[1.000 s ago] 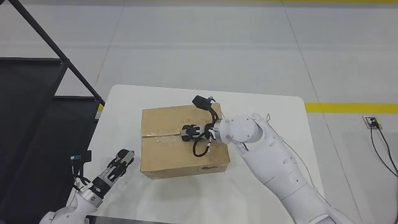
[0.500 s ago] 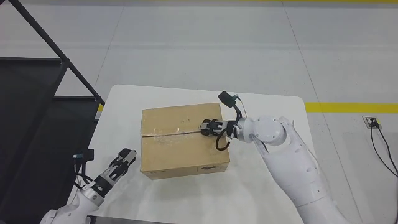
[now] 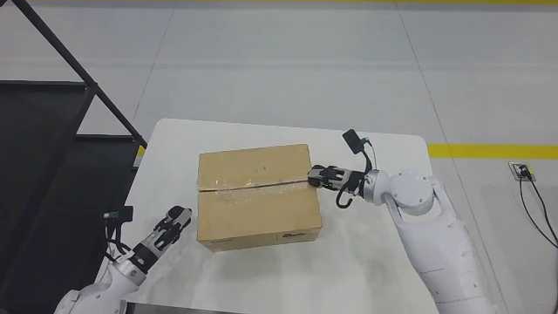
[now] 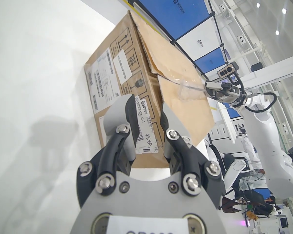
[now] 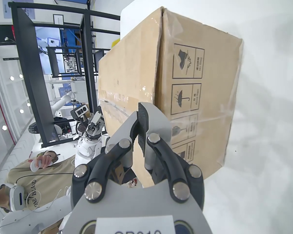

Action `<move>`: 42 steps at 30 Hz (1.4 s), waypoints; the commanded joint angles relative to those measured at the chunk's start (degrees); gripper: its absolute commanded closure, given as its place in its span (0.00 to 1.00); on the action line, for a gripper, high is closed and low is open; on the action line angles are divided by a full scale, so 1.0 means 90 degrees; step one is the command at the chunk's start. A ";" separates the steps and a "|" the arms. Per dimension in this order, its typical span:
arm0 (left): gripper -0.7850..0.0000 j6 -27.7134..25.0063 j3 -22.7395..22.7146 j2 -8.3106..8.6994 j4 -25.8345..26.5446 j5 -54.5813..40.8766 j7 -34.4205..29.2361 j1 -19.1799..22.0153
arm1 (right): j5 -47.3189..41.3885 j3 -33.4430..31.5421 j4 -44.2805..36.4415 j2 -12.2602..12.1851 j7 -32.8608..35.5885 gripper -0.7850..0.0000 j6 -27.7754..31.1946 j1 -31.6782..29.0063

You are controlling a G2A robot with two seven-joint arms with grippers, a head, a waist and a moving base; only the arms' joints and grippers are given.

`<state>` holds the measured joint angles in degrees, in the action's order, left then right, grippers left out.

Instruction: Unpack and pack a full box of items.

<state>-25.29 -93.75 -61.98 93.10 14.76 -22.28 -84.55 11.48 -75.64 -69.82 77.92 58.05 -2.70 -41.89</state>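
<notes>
The box (image 3: 253, 194) is sitting closed in the middle of the table (image 3: 375, 262), with its taped seam running across the top. The right gripper (image 3: 313, 175) is hanging at the seam's right end, its jaws pressed together and holding nothing. The left gripper (image 3: 177, 218) is hovering near the box's near-left corner, jaws spread and gripping nothing.
</notes>
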 commanded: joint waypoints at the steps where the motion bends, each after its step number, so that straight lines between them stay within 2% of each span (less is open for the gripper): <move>1: 0.65 -0.0011 -0.0002 0.0002 0.0001 0.0006 -0.0005 0.0002 | -0.0096 -0.0107 0.0030 -0.0034 0.0011 1.00 0.0049 -0.0059; 9: 0.65 0.0009 -0.0025 0.0010 0.0022 0.0030 -0.0024 -0.0006 | -0.0381 -0.0305 0.0225 -0.0130 -0.0004 1.00 0.0264 -0.0173; 20: 0.65 0.0086 0.0002 0.0013 0.0071 0.0073 -0.0021 -0.0006 | -0.0505 0.0149 0.0587 -0.0130 0.0208 1.00 0.0542 0.0037; 27: 0.65 0.0131 -0.0053 0.0011 0.0078 0.0032 0.0122 -0.0006 | -0.0590 0.0024 0.0708 -0.0198 -0.0076 1.00 0.0737 -0.0007; 35: 0.66 0.0103 -0.0358 0.0019 0.0378 -0.0276 0.0338 -0.0130 | -0.0829 -0.0717 -0.0190 -0.0397 -0.0677 1.00 0.1477 -0.0795; 38: 0.66 0.0127 -0.0427 0.0020 0.0639 -0.0261 0.0392 -0.0214 | -0.0990 -0.0611 -0.0619 -0.0402 -0.0605 1.00 0.1689 -0.0958; 42: 0.71 0.0114 -0.0425 0.0007 0.1025 -0.0444 0.0432 -0.0318 | -0.0624 -0.0169 -0.0945 -0.0369 -0.0741 1.00 0.1508 -0.0793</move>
<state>-24.27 -97.69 -61.88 101.29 11.42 -18.24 -87.23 5.09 -78.10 -77.84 74.52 51.89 11.29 -49.52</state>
